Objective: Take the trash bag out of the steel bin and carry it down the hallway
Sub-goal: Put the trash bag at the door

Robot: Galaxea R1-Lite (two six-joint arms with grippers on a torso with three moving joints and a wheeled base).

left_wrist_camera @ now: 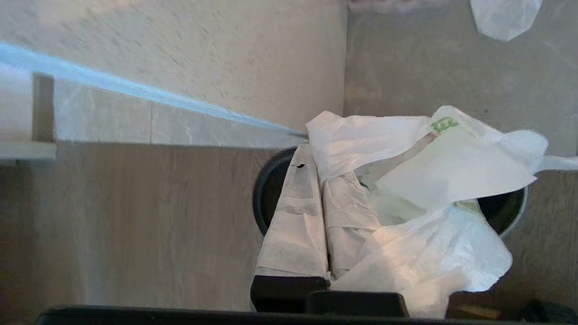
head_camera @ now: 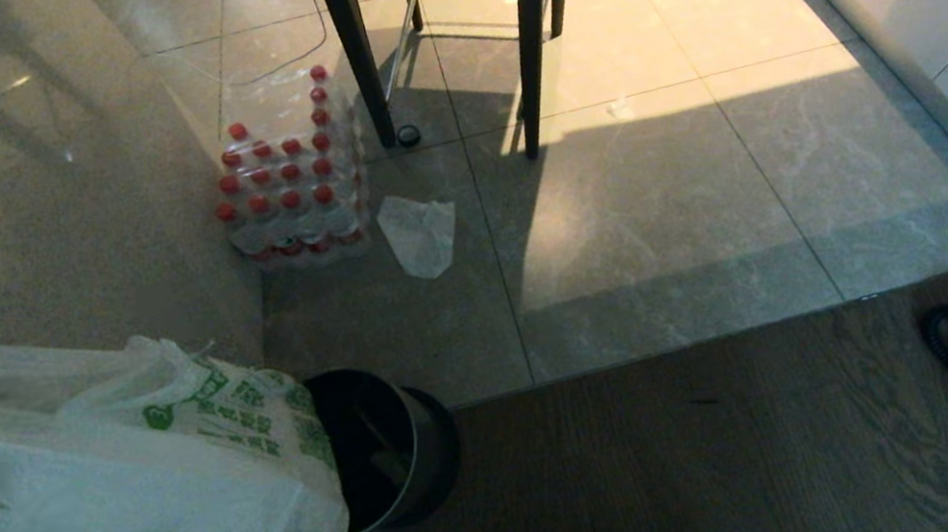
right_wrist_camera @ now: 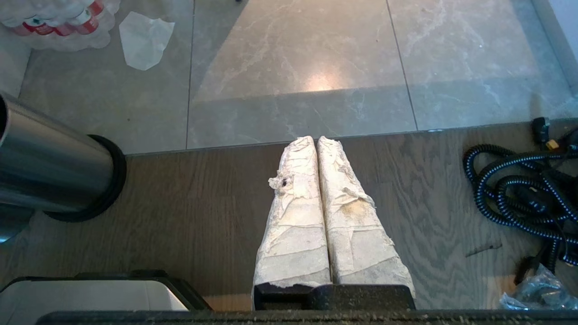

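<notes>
Your left gripper [left_wrist_camera: 323, 180] has its taped fingers [left_wrist_camera: 295, 234] closed on the trash bag [head_camera: 152, 488] — white with green print — which hangs over the steel bin [head_camera: 389, 447], upright on the wooden floor [head_camera: 665, 466] beside the wall [head_camera: 31, 188]. Your right gripper [right_wrist_camera: 317, 140] hangs parked over the same floor — its fingers pressed together, holding nothing.

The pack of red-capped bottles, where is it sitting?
In the head view the pack of red-capped bottles stands on the tiled floor at left, against the wall, beside a small white sheet.
</notes>
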